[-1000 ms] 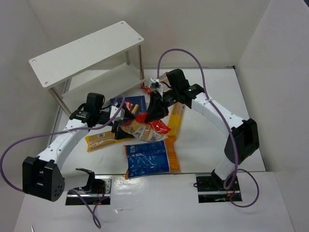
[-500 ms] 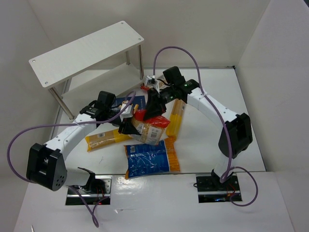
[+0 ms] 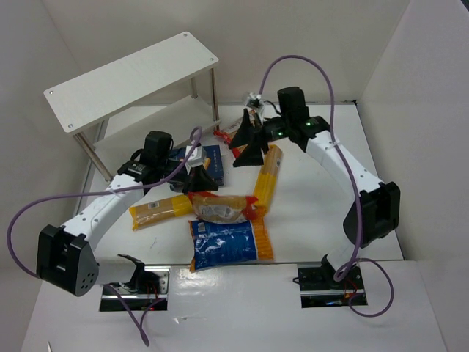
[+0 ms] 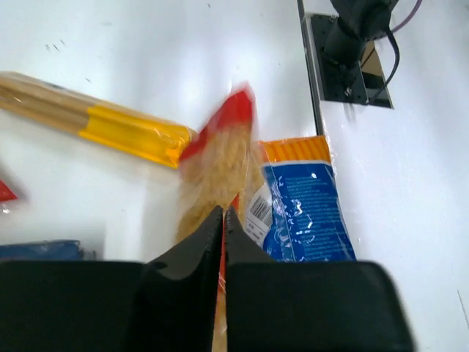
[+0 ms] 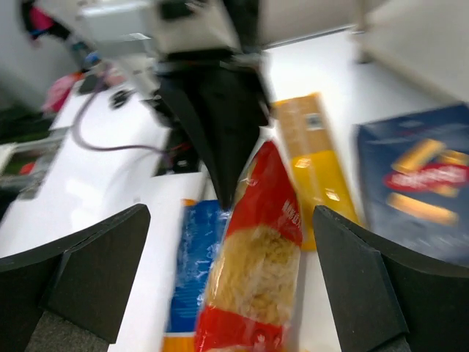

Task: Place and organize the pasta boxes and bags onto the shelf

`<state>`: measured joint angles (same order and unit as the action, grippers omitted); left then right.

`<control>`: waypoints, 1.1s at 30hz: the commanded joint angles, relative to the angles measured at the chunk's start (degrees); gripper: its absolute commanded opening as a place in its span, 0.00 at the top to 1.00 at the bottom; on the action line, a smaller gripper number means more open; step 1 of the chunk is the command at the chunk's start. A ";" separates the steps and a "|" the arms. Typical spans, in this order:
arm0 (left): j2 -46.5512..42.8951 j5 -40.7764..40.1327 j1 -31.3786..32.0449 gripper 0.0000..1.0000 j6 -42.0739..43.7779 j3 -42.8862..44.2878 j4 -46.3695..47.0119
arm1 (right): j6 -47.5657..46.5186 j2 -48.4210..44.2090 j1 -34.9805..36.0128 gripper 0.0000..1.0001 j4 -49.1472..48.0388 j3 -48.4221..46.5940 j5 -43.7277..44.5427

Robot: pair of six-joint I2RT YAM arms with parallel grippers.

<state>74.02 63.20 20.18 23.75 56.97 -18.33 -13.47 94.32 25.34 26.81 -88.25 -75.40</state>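
Left gripper [image 3: 203, 179]: it is pinching closed on one end of a red-edged clear bag [image 3: 220, 207]; in the left wrist view the fingers [image 4: 192, 253] are meeting with the film between them.
Right gripper [image 3: 246, 147]: it is hanging with its jaws spread wide and nothing in them, just out from the near right post of the shelf [image 3: 132, 77].
Held bag: it is sitting in front of the shelf, off its right end, beside the blue-orange bag [image 3: 227, 242]. I cannot tell whether it is clear of the table.
Handling: I am judging it light, floppy and slick, with loose pasta shifting inside. The sealed red end is looking like the safest hold, though the bag is likely to swing.
Dark blue box [image 3: 199, 157]: it is lying flat, closest to the shelf. It looks like stiff card, best gripped across its narrow sides.
Writing: a red logo on the box and a barcode on the blue-orange bag are showing, but no words are legible.
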 commanded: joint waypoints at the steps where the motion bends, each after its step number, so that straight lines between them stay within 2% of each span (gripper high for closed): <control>1: -2.65 2.98 -0.23 1.00 -2.83 0.16 5.23 | 3.28 -3.97 -4.07 0.00 -6.59 1.84 2.97; 6: -2.65 1.75 -0.23 1.00 -2.83 -1.06 5.76 | 2.14 -5.64 -6.79 0.00 -7.12 3.87 5.08; 9: -2.13 -1.57 -0.23 1.00 -0.38 -1.07 3.13 | -3.56 -6.78 -6.80 0.00 -2.21 3.87 11.40; 10: -2.12 -3.59 1.16 0.97 1.02 -0.29 -0.18 | -6.80 -7.31 -6.28 0.00 -0.98 3.87 14.28; 12: -1.25 -11.05 2.83 0.56 8.90 1.03 -4.59 | -9.10 -7.83 -6.27 0.00 1.84 5.01 16.93; 13: 0.23 -16.91 4.93 0.30 11.12 1.56 -8.18 | -11.46 -8.45 -6.27 0.00 2.80 5.01 19.30; 14: 0.25 -19.84 5.73 0.19 11.84 1.56 -8.22 | -12.53 -8.45 -6.27 0.00 4.12 5.80 20.19; 18: 2.88 -31.97 8.55 0.00 12.99 -0.71 -5.59 | -15.35 -12.40 -8.73 0.00 4.13 10.97 23.97; 20: 3.59 -37.59 9.61 0.00 12.99 -1.95 -2.25 | -16.22 -15.21 -10.48 0.00 4.13 12.83 26.00; 24: 6.92 -40.61 10.14 0.00 19.21 -2.04 -1.62 | -18.33 -20.22 -13.47 0.00 4.13 17.66 27.32; 33: 15.27 -36.66 6.89 0.00 26.96 2.80 -2.85 | -18.87 -29.63 -16.81 0.00 4.66 22.15 28.46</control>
<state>87.26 26.15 28.21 45.56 57.80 -22.00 -31.14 67.26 9.41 31.66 -66.89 -47.72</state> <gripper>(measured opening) 1.000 0.999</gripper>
